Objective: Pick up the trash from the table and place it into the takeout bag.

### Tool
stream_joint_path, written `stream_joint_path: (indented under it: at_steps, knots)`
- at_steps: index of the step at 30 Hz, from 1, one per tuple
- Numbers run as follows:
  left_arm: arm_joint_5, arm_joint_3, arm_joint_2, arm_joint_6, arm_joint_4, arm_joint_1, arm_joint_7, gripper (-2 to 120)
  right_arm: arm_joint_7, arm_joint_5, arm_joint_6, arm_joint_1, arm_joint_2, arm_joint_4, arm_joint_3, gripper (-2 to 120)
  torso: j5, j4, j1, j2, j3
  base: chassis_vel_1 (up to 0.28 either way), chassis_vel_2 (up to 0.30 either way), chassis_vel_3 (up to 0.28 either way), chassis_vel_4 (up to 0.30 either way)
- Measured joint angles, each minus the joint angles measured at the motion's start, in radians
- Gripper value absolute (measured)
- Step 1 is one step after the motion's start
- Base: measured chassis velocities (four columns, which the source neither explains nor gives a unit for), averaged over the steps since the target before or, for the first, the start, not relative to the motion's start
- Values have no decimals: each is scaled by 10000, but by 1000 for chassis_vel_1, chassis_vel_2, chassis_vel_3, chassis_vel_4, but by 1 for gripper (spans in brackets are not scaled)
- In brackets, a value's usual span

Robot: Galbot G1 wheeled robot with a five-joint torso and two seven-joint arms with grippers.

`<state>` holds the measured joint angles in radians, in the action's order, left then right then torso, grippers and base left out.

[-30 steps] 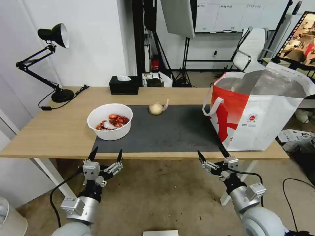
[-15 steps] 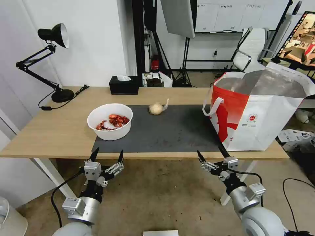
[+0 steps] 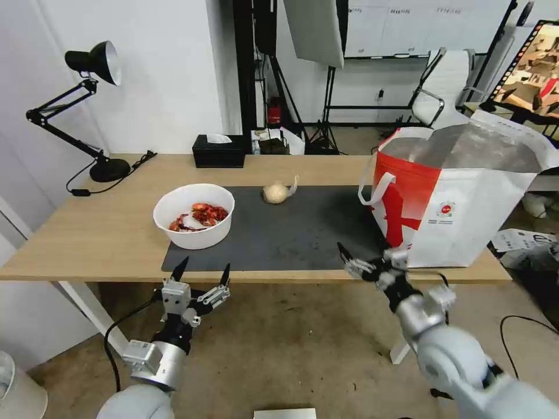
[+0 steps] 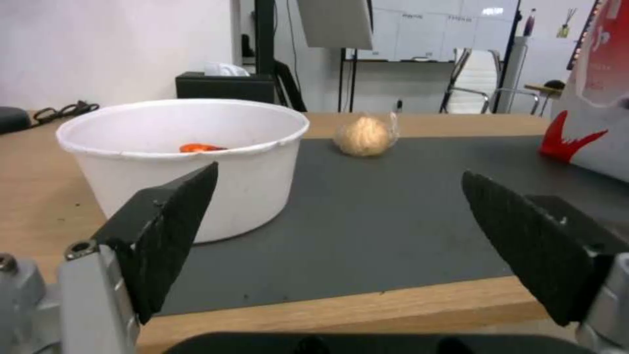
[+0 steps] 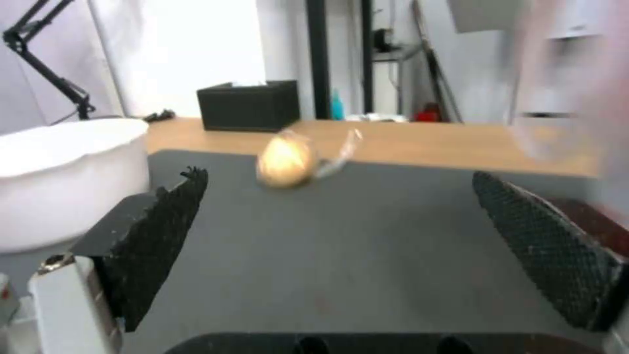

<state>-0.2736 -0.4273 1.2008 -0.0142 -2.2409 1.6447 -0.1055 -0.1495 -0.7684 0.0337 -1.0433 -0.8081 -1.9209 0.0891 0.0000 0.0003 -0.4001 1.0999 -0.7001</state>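
At the bench's (image 3: 105, 233) near edge, the right end effector (image 3: 364, 262) is held wide open and empty, the left end effector (image 3: 201, 278) likewise below the white bowl of red shells (image 3: 194, 215). Farther off on the dark mat (image 3: 291, 233), the beige knotted bag (image 3: 277, 192) is seen; it is judged light and soft, best pinched across its body or by the knot. Beside it to the right, the takeout bag (image 3: 460, 198) stands open.

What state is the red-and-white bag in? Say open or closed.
Open. The bag stands upright on the table, top spread wide, silver lining showing inside.
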Motion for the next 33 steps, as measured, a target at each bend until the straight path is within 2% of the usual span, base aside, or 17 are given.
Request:
stream_joint_path:
  at_steps: [1,3,4,5,7,8,10,11,14,15,17,19,22,27,33]
  knots:
    - [0,0,0,0,0,0,0,100,0,0,0,0,0,0,0,100,0,0,0,0,0,0,0,0,0]
    - [3,-45,71,20,-57,62,-10,100,-99,-423,-97,2020,-294,1259,-1500,100,0,2,-2,0,-1,0,0,0,0]
    - [3,-45,71,20,-57,62,-10,100,-99,-423,-97,2020,-294,1259,-1500,100,0,2,-2,0,-1,0,0,0,0]
    - [4,-62,78,22,-63,81,-9,100,-152,-505,-134,2661,-451,1720,-1971,100,3,-2,-2,0,-1,0,0,0,0]
    - [0,-198,85,25,-57,124,-10,100,-374,-687,-258,4806,-1195,3323,-3380,100,-1,-3,-2,-1,-1,0,0,0,0]
    - [0,-198,85,25,-57,124,-10,100,-374,-687,-258,4806,-1195,3323,-3380,100,-1,-3,-2,-1,-1,0,0,0,0]
    - [-31,-313,113,24,-39,170,-12,100,-441,-636,-343,6111,-1989,4599,-4252,100,-3,-1,-2,-1,-2,0,0,0,0]
    - [-31,-313,113,24,-39,170,-12,100,-441,-636,-343,6111,-1989,4599,-4252,100,-3,-1,-2,-1,-2,0,0,0,0]
    - [-45,-447,185,6,-26,247,-16,100,-574,-570,-945,7312,-3111,6251,-4979,100,-6,-1,-2,-1,0,0,0,0,0]
    - [-45,-447,185,6,-26,247,-16,100,-574,-570,-945,7312,-3111,6251,-4979,100,-6,-1,-2,-1,0,0,0,0,0]
    - [-46,-529,245,-20,-18,308,-18,100,-575,-529,-1375,8037,-3880,7543,-5324,100,-3,-2,-2,-2,-1,0,0,0,0]
    - [-45,-543,260,-25,-16,323,-18,100,-561,-512,-1487,8230,-4094,7882,-5393,100,-5,-3,-3,0,0,0,0,0,0]
    - [-43,-597,292,-51,-8,374,-18,100,-247,-376,-1949,8845,-4993,9257,-5517,100,-3,-2,0,-1,0,0,0,0,0]
    - [-71,-686,240,-63,-21,403,-19,100,117,-198,-2752,9309,-5735,10444,-5511,100,-1,-3,0,-1,1,0,0,0,0]
    - [-109,-765,204,-99,-42,441,-25,100,459,-26,-3234,9583,-6212,11192,-5440,100,-2,-4,0,-1,1,0,0,0,0]
